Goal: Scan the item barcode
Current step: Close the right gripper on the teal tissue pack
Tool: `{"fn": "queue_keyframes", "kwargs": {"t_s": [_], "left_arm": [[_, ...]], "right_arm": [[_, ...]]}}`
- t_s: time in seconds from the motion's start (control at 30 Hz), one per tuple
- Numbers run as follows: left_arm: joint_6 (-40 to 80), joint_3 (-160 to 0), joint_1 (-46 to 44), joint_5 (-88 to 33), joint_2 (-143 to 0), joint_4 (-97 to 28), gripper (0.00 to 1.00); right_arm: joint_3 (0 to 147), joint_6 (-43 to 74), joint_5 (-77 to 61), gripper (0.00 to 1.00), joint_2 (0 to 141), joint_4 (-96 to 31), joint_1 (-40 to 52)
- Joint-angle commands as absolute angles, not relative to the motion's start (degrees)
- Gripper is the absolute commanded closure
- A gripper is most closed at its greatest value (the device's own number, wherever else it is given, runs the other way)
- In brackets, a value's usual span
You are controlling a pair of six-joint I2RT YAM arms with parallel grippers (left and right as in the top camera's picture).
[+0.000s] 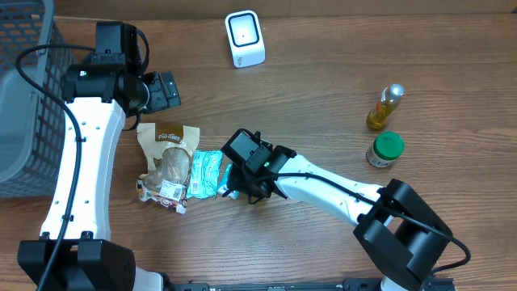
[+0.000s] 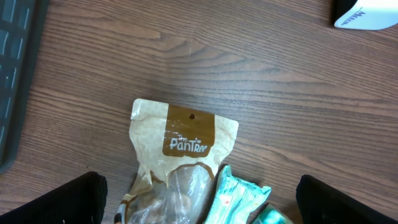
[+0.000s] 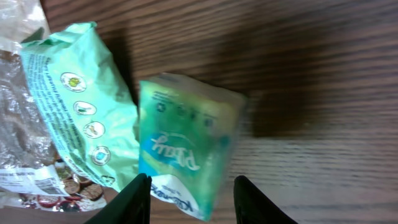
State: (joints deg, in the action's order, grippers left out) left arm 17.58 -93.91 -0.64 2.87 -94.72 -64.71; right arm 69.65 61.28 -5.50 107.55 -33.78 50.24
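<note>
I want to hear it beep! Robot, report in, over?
Left pincer open above brown paper snack bag. Right pincer straddles small green tissue pack, grip unclear. Mint-green pouch close beside it.

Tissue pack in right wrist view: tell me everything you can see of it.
The tissue pack is a small soft plastic pack, green and blue with white script, slightly blurred. It lies on the table, its left edge meeting the mint packet. Its near end sits between the right gripper and its open fingers, a gap showing at one finger.
</note>
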Motion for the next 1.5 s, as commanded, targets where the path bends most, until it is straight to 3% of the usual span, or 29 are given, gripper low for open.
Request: {"fn": "queue_keyframes", "kwargs": {"t_s": [0.0, 0.6, 1.0, 1.47], "left_arm": [[16.7, -94.7, -0.5, 3.4, -94.4, -64.5, 0.00], [16.7, -94.7, -0.5, 3.4, -94.4, -64.5, 0.00], [16.7, -94.7, -0.5, 3.4, -94.4, -64.5, 0.00], [16.7, -94.7, -0.5, 3.4, -94.4, -64.5, 0.00]], "right_arm": [[67.4, 63.1, -3.4, 0.60, 107.6, -30.9, 51.5], [63.9, 64.2, -0.2, 0.65, 107.7, -25.6, 51.6], [63.9, 64.1, 0.4, 0.96, 107.7, -25.0, 51.7], [63.9, 64.1, 0.4, 0.95, 107.7, -25.1, 51.7]]}}
